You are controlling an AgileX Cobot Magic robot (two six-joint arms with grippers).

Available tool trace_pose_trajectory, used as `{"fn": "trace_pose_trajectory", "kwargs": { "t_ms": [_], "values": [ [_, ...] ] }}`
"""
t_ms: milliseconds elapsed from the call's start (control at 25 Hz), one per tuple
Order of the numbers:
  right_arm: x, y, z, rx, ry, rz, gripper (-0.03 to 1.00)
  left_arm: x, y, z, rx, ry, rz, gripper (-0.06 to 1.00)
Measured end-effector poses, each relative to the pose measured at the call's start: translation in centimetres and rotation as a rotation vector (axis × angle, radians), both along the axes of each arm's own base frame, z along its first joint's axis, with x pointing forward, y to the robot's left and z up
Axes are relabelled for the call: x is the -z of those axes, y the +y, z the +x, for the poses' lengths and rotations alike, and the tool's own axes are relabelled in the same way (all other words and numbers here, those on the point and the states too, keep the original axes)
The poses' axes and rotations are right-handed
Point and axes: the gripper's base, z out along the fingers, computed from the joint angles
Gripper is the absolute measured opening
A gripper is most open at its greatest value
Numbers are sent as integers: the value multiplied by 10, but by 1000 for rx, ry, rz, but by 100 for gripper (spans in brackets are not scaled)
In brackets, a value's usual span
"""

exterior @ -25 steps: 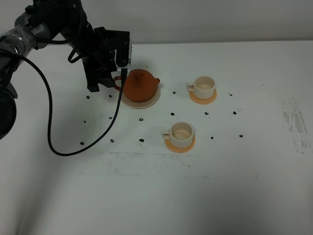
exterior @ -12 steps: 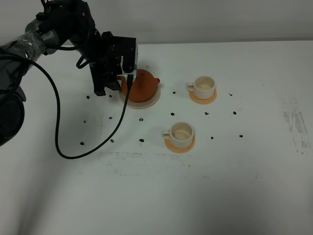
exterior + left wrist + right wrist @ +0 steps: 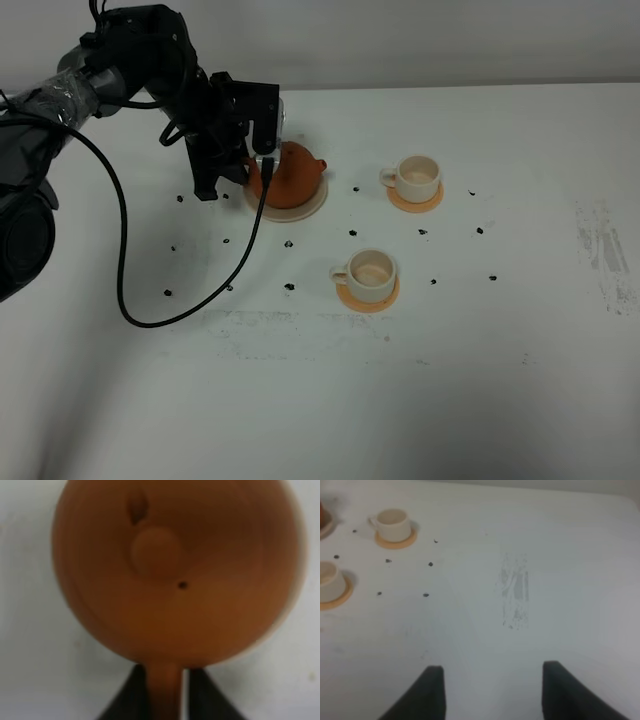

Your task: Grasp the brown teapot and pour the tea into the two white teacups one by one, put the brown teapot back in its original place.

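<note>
The brown teapot (image 3: 290, 178) sits upright on its beige saucer, the original place (image 3: 312, 207), at the back left of the table. My left gripper (image 3: 250, 168) is at the teapot's left side. In the left wrist view its dark fingers (image 3: 131, 696) are on both sides of the loop handle (image 3: 164, 690), closing on it. Two white teacups stand on orange coasters, one right of the teapot (image 3: 417, 178) and one nearer the front (image 3: 372, 272). My right gripper (image 3: 492, 690) hangs open over bare table, far from the cups (image 3: 394, 524).
Black specks dot the table around the cups and saucer. A black cable (image 3: 125, 290) loops from the left arm down onto the table. A grey scuffed patch (image 3: 603, 250) marks the right side, also under the right wrist camera (image 3: 515, 592).
The left arm moved right up to the teapot, and its jaws are closing on the handle. The teapot and cups have not moved.
</note>
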Motion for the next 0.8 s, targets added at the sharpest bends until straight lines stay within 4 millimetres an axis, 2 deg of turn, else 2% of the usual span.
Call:
{"fn": "trace_pose_trajectory", "kwargs": {
  "t_ms": [400,560,800],
  "values": [
    [0,0,0,0,0,0,45,-2,0,-1,-57,20,-22,12],
    [0,0,0,0,0,0,45,-13,-2,-3,-60,19,-50,12],
    [0,0,0,0,0,0,45,-41,-2,-7,-57,-8,-76,12]
  ]
}}
